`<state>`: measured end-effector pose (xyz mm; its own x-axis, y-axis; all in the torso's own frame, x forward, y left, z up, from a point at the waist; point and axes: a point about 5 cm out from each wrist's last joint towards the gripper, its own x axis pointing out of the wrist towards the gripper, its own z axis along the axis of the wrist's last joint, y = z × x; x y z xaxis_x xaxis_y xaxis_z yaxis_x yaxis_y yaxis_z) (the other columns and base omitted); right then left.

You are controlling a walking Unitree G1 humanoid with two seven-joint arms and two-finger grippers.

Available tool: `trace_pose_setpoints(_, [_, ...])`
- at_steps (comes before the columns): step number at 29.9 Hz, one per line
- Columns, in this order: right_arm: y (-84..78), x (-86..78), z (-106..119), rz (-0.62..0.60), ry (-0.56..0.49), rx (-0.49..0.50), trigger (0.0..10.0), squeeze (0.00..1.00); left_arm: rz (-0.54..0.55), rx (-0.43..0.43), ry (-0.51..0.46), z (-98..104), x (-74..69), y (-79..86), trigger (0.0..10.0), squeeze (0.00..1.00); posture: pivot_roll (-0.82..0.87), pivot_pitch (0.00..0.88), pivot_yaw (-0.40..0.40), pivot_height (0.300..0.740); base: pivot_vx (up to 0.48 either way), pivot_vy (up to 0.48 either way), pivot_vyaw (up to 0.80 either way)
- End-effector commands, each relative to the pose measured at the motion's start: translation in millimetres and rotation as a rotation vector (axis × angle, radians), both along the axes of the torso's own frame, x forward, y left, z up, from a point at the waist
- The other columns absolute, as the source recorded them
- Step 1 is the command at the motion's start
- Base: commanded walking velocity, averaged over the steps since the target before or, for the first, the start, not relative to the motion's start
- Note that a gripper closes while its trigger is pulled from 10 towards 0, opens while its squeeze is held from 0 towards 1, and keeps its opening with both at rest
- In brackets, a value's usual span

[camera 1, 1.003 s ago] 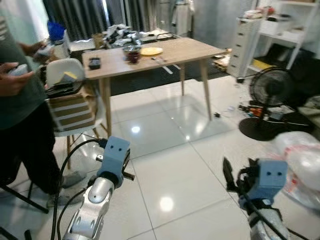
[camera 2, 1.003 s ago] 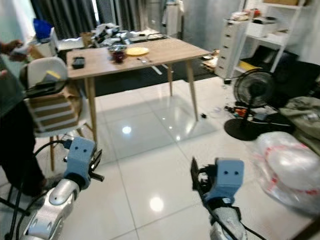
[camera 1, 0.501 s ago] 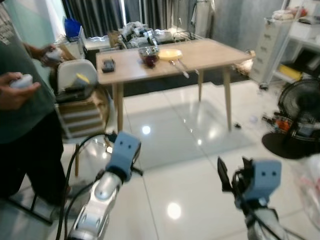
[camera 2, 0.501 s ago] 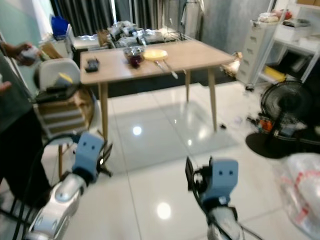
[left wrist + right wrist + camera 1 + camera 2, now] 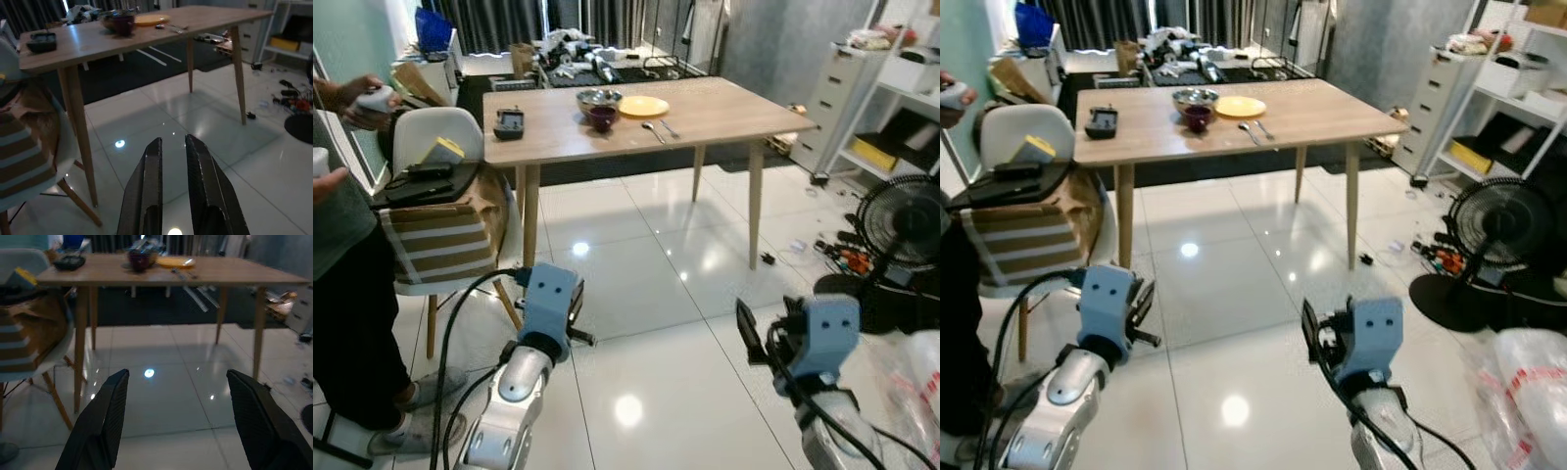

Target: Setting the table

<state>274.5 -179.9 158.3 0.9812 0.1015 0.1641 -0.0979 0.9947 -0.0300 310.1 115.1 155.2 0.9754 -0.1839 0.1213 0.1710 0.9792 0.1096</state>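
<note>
A wooden table (image 5: 724, 113) stands ahead across the tiled floor. On it lie a yellow plate (image 5: 644, 106), a dark red bowl (image 5: 602, 117) in front of a metal bowl (image 5: 597, 98), cutlery (image 5: 656, 128) and a black device (image 5: 509, 123). Both arms are held low, well short of the table. My left gripper (image 5: 172, 146) is shut with nothing between its fingers. The right gripper (image 5: 178, 377) is open and empty, its fingers (image 5: 747, 333) pointing toward the table.
A person (image 5: 342, 284) stands at the left beside a white chair (image 5: 440, 137) loaded with a striped bag. A black fan (image 5: 901, 220), white drawers (image 5: 837, 93), floor clutter (image 5: 837, 257) and a plastic bag (image 5: 920, 372) crowd the right.
The whole view has swung and steadied, so the table now sits more centred and sharper. Both grippers have shifted and turned slightly.
</note>
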Motion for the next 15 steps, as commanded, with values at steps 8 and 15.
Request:
trace_pose_setpoints(8, [-0.7, 1.1, -6.5, -0.004, 0.043, 0.039, 10.0, 0.0, 0.022, -0.005, 0.033, -4.8, -0.8, 5.0, 10.0, 0.0, 0.01, 0.047, 0.024, 0.74, 0.48, 0.0, 0.0])
trace_pose_setpoints(15, [-6.1, -1.0, -9.5, -0.028, 0.066, 0.085, 10.0, 0.0, 0.018, -0.007, 0.046, -6.5, -3.0, 4.4, 10.0, 0.0, 0.0, 0.049, 0.03, 0.74, 0.48, 0.0, -0.69])
